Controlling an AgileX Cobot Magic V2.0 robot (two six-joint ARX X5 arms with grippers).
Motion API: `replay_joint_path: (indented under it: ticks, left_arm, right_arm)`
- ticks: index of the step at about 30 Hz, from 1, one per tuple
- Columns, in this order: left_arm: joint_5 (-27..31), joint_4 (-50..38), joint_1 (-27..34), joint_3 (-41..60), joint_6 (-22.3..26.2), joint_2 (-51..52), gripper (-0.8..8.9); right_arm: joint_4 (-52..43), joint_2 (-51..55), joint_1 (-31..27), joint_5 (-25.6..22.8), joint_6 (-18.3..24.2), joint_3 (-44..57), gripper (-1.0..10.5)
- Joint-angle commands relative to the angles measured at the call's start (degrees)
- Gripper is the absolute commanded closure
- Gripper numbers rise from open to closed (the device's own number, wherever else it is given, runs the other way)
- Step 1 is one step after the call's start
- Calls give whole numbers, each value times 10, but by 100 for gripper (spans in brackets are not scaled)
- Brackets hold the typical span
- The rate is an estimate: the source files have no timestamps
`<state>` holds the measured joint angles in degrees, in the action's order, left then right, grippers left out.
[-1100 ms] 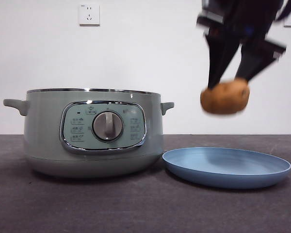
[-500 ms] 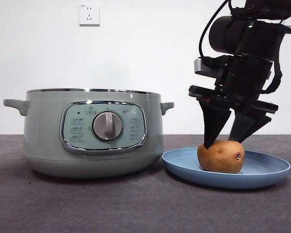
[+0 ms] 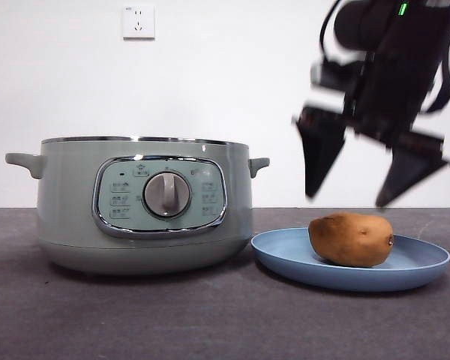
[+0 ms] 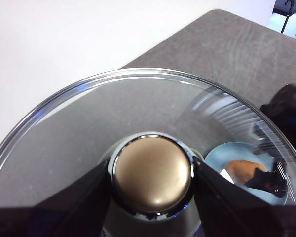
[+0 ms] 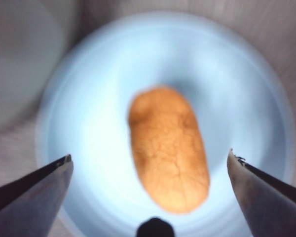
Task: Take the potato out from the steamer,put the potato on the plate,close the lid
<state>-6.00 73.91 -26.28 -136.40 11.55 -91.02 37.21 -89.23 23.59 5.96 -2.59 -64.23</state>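
Brown and spotted, the potato (image 3: 351, 239) lies on its side in the plate (image 3: 285, 255) — no longer gripped, so your first two steps look done. Your right gripper (image 3: 352, 196) hangs above it with its jaws spread wide and nothing between them; in the right wrist view the potato (image 5: 168, 146) rests between the two jaw tips but well below them, on the plate (image 5: 89, 113). That arm is tilted and blurred, coming in from the top right corner of the front view. The steamer (image 3: 67, 202) stands open beside the plate. Your left gripper (image 4: 152, 180) is clamped on the knob of the lid (image 4: 79, 118), held aloft and apart from the steamer — probably kept ready for closing, the one step left.
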Motion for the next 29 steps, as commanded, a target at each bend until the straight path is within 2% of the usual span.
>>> replay_joint_path:
  ticks: [1,7,15,21,29]
  left_arm:
    - [-3,-39,1,-5,6,-7,822]
    - [-3,-52,1,-5,2,-52,822]
    - [-16,-67,1,-5,-19,-103,822]
    - [-20,-109,0,24,-37,-105,822]
    - [-18,-160,-4,117,-45,-93,822]
  right_arm:
    - [6,59,0,-1,-4,3,411]
    - [11,206,0,-2,-7,3,412]
    - [11,345,-7,-6,-12,3,413]
    - [26,394,-25,-36,-16,3,413]
    - [42,404,-45,-37,-14,3,413]
